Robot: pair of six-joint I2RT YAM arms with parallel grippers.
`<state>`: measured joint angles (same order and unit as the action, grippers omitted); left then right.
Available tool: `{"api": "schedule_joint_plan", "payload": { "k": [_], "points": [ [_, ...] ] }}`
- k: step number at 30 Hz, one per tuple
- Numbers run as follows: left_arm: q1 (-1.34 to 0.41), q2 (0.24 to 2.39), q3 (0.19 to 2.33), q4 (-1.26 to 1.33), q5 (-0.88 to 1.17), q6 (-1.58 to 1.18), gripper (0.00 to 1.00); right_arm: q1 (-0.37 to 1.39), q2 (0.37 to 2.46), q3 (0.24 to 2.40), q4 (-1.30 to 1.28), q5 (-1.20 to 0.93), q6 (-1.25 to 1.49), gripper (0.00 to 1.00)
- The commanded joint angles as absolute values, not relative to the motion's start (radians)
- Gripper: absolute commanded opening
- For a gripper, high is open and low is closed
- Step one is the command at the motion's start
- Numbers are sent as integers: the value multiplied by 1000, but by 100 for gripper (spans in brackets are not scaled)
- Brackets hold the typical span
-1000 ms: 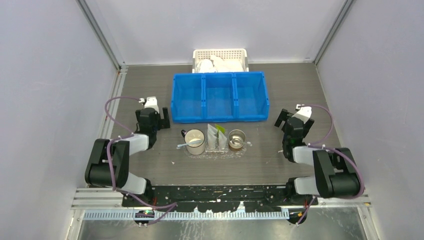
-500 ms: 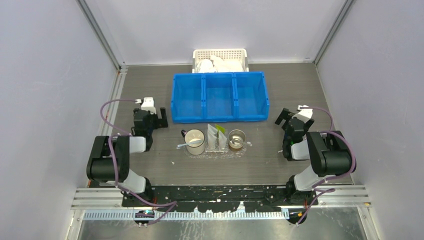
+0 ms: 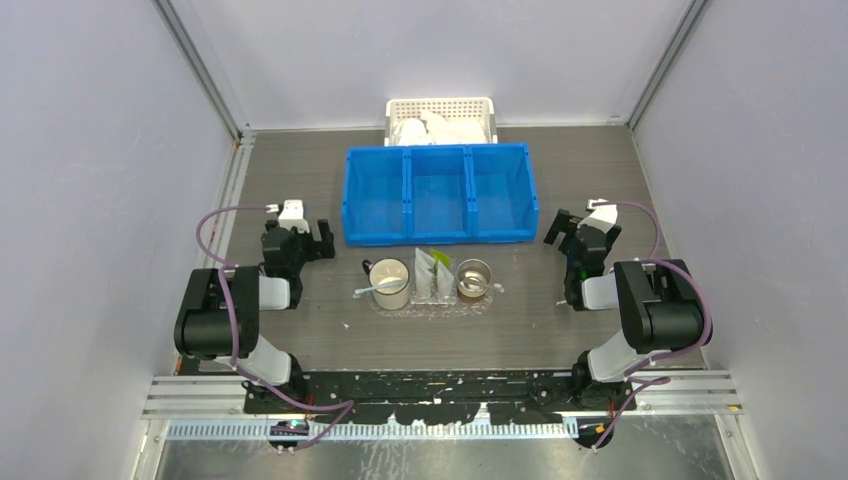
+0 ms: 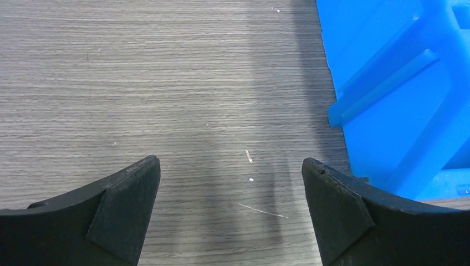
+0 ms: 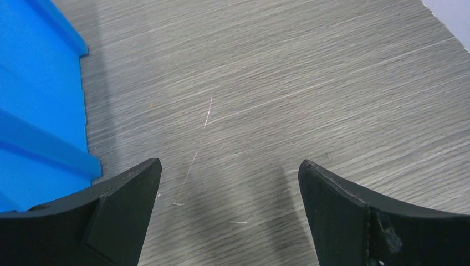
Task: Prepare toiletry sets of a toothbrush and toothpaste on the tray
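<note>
Top external shows left pincer (image 3: 296, 232) and right pincer (image 3: 577, 232) both wide open and empty, either side of the tray (image 3: 440, 309), where the toothbrush (image 3: 372, 290) slants leftward toward the nearer left arm, toothpaste (image 3: 432, 270) upright beside it.

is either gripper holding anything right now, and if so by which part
Nothing is held. The left gripper and the right gripper are both open, with only the table showing between their jaws.

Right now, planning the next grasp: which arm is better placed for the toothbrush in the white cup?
Likely left: the open left gripper is nearer the toothbrush, whose handle sticks out toward it.
</note>
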<state>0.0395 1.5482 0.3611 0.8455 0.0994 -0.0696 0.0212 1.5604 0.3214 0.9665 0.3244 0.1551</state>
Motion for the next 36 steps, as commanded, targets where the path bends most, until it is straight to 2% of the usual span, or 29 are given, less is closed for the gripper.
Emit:
{"api": "schedule_joint_plan", "payload": {
  "k": [1, 8, 36],
  "points": [
    [38, 1549, 371, 924, 116, -48, 100, 19, 1557, 341, 982, 288, 130, 100],
    [51, 1555, 369, 938, 207, -34, 100, 20, 1561, 351, 968, 273, 126, 100],
    [52, 1550, 367, 934, 207, -32, 100, 19, 1557, 345, 979, 275, 126, 100]
  ]
}}
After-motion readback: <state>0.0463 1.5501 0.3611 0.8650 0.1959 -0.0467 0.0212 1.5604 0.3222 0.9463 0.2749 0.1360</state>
